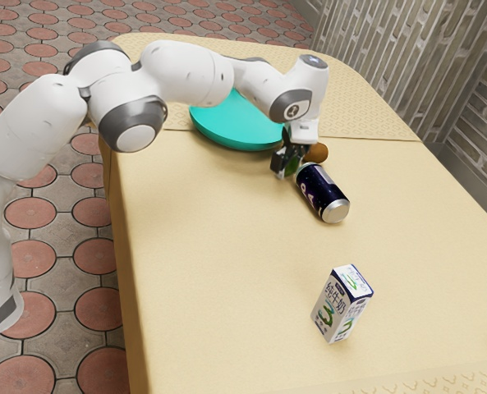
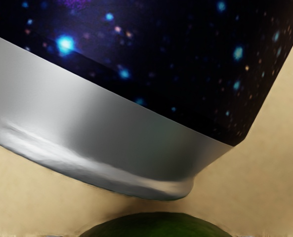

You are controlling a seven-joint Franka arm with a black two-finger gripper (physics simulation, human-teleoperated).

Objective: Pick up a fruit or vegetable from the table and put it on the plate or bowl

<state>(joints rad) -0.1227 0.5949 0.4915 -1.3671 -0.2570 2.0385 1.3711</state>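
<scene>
Dark green rounded vegetable (image 1: 287, 165): smooth and glossy, sits mid-frame in the exterior view, just off the plate's lower right edge; in the wrist view (image 2: 153, 226) it's cut off at the bottom, so the shape is unclear
black two-finger gripper (image 1: 287, 167): narrow, fingers pinching the veg from both sides
flat teal round plate (image 1: 227, 127): upper centre, partly behind the arm
dark blue starry metal can (image 1: 321, 193): on its side, silver rim, right by the veg
small brown rounded thing (image 1: 318, 151): half hidden, can't ID it
white-and-green milk carton (image 1: 342, 304): lower right, tilted
tan table (image 1: 227, 271): matte
</scene>
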